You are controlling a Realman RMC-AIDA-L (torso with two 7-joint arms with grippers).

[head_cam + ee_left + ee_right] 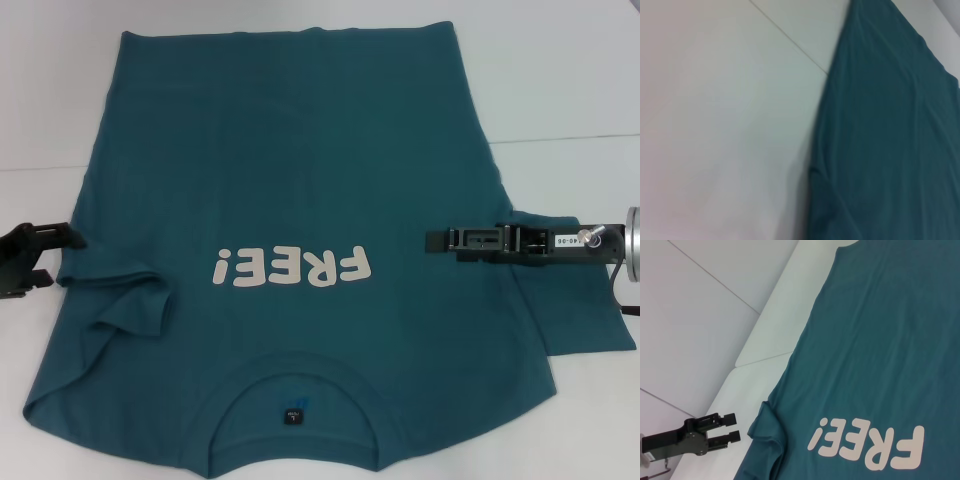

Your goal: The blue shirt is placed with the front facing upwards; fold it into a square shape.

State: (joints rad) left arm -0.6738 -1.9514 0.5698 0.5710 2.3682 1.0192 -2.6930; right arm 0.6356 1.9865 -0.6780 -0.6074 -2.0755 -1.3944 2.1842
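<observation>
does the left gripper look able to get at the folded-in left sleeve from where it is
Probably yes. The left gripper sits at the edge of the blue shirt, its fingers open toward the bunched left sleeve. Only bare white table lies around it; the right gripper is over the other side.

Even, bright, diffuse overhead light in all views; no hard shadows. White table (pixel 560 70) near blown out in head view, faint pinkish cast at far edges. Blue shirt (pixel 300 150) evenly lit, soft shading only in the wrinkles by the folded sleeve. Small glare on the right arm's metal flange. Left wrist view is soft, out of focus throughout. Right wrist view sharp, lettering crisp, left gripper (pixel 732 427) slightly soft.
</observation>
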